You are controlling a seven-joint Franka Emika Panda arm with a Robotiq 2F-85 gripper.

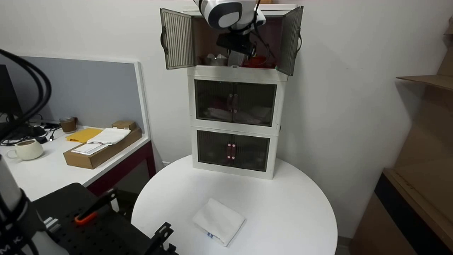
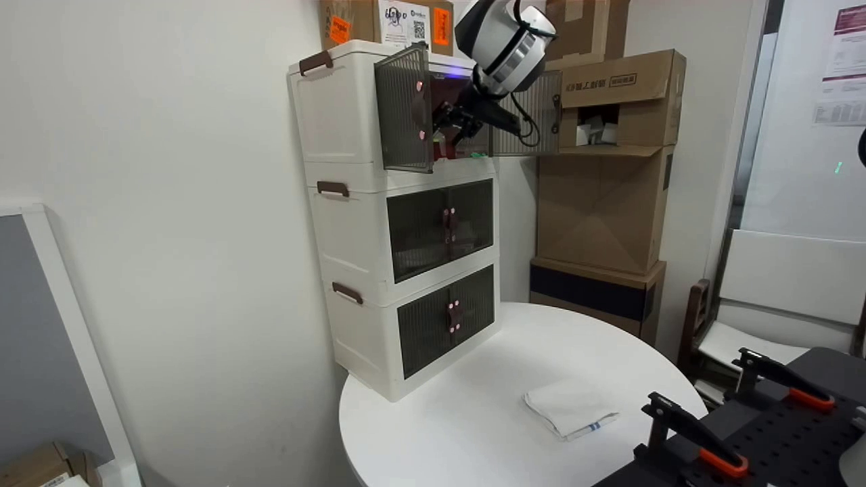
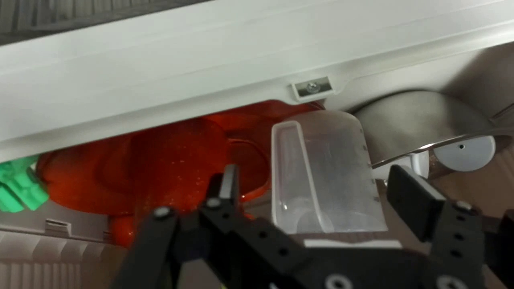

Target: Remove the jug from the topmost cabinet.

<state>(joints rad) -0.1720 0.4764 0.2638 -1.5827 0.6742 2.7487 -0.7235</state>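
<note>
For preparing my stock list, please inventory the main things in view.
jug: one, translucent, in topmost cabinet
red items: count unclear, red, beside jug
green item: one, green, same cabinet
metal vessel: one, silver, beside jug
storage unit: one, white, on round table
folded cloth: one, white, on round table
mugs: two, cream and brown, on desk
cardboard boxes: several, brown, on desk, atop unit, elsewhere
robot arm: one, white, at topmost cabinet
gripper: one, black, open at jug

Exterior views share topmost cabinet [image 2: 336, 111]; wrist view close.
</note>
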